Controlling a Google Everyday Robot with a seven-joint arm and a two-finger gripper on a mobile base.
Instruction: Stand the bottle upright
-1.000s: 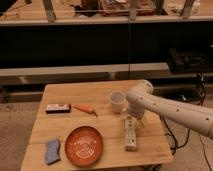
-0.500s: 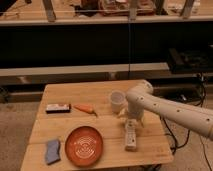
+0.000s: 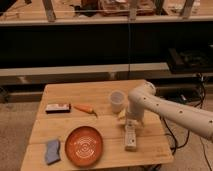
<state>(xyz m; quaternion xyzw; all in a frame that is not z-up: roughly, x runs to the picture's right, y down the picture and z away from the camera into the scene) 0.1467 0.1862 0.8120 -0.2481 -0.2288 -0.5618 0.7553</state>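
The whitish-cream bottle (image 3: 131, 136) lies flat on the wooden table (image 3: 100, 95) at the right front, its long axis running front to back. My gripper (image 3: 130, 121) hangs from the white arm (image 3: 170, 111) and is at the bottle's far end, right over it. The translucent white cup (image 3: 116, 101) stands upright just behind and left of the gripper.
An orange plate (image 3: 84, 145) sits at the front middle with a blue-grey cloth (image 3: 52, 151) to its left. A carrot (image 3: 85, 108) and a dark flat box (image 3: 58, 108) lie at the left. The table's right edge is near the bottle. Dark shelving stands behind.
The arm has shifted slightly, keeping the gripper above the bottle's far end. The bottle still lies flat in the same place.
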